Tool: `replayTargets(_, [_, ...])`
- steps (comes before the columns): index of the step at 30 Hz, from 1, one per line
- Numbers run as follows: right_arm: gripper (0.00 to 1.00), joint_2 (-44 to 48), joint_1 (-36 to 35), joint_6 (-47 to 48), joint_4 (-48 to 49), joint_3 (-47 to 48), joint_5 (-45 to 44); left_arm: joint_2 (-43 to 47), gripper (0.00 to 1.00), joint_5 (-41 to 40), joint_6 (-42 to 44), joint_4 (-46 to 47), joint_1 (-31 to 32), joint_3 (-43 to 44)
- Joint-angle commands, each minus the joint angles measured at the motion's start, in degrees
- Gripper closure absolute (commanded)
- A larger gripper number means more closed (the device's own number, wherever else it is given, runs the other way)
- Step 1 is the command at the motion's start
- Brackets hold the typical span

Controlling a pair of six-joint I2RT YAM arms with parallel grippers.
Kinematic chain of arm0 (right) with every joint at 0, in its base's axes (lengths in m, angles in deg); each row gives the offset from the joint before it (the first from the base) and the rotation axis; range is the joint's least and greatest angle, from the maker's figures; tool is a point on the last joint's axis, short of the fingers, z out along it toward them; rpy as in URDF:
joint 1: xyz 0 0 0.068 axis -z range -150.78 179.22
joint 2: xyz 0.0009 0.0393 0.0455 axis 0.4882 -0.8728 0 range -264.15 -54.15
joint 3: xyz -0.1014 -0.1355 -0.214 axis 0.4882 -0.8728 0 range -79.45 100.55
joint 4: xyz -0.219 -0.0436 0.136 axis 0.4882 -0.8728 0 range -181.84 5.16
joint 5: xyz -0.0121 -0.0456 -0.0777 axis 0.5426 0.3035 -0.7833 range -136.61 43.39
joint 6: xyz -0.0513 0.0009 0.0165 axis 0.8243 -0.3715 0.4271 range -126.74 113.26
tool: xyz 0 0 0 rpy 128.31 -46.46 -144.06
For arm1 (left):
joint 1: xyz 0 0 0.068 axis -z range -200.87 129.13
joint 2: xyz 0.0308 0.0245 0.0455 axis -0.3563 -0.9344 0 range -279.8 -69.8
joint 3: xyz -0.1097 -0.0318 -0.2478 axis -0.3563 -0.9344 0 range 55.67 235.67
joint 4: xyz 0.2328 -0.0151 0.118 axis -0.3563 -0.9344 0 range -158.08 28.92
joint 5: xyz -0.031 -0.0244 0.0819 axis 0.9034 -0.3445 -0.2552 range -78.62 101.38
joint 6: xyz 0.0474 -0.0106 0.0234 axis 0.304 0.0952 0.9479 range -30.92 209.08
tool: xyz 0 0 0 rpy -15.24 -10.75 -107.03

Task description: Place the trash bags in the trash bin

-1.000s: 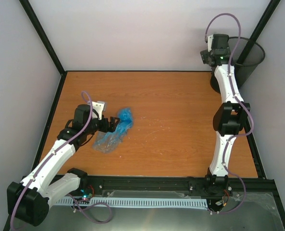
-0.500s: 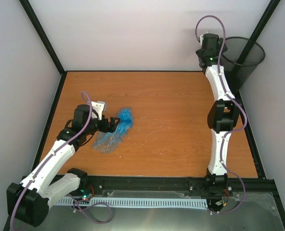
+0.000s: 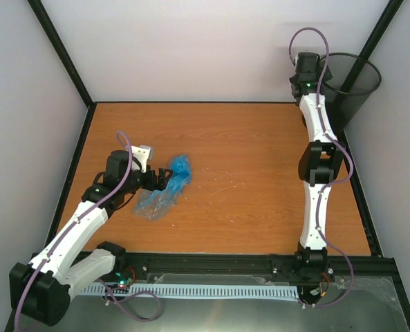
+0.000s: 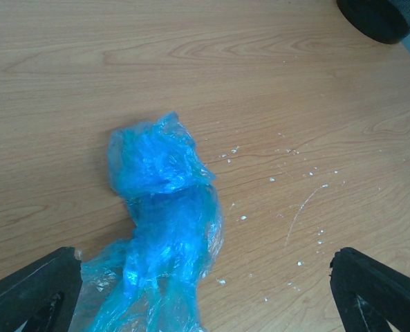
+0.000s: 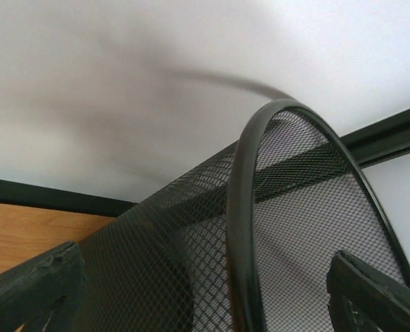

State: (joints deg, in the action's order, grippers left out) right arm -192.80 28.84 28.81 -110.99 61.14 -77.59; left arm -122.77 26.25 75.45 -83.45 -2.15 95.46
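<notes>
On the table (image 3: 246, 152) at left, we are holding our left gripper (image 3: 165, 178) wide open over the crumpled blue bag (image 4: 164, 207), lining up a grab. Our right gripper (image 5: 205, 290), open and seemingly empty, is facing the bin (image 5: 240, 207) far right.

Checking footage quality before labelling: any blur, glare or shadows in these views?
Top view: sharp, evenly lit. Left wrist view: crumpled translucent blue plastic bag shows glossy highlights. Right wrist view: blurry dark shadow streak on the wall above the black wire-mesh bin.
</notes>
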Motion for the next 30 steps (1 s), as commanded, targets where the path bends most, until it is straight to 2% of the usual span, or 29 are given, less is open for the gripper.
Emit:
replayTargets(1, [0.07,0.42,-0.06,-2.58,-3.88,0.47,2.84,0.96,0.01,0.58,0.09,0.47,0.35,0.57])
replayTargets(5, [0.15,2.09,-0.63,-4.19,-12.18,-1.04,13.00,1.18,0.00,-0.19,0.08,0.38,0.35,0.69])
replayTargets(15, [0.37,9.02,-4.05,-6.50,-17.81,-9.93,21.26,1.76,0.00,-0.58,0.14,0.47,0.35,0.64])
replayTargets(18, [0.50,10.70,-4.98,-6.42,-17.30,-11.75,21.52,1.99,0.00,-0.70,0.09,0.49,0.33,0.64])
replayTargets(21, [0.76,11.40,-5.77,-6.04,-17.31,-12.38,21.61,2.12,0.01,-0.65,0.14,0.46,0.35,0.66])
replayTargets(23, [0.87,11.91,-6.43,-5.54,-17.11,-12.96,21.21,2.25,0.00,-0.60,0.09,0.53,0.35,0.57])
replayTargets(28, [0.91,14.85,-9.54,-4.07,-17.29,-15.05,21.05,2.37,0.00,-0.39,0.05,0.53,0.33,0.55])
replayTargets(30, [0.91,17.40,-11.88,-2.78,-17.65,-18.67,23.05,2.43,0.00,-0.31,0.01,0.60,0.35,0.56])
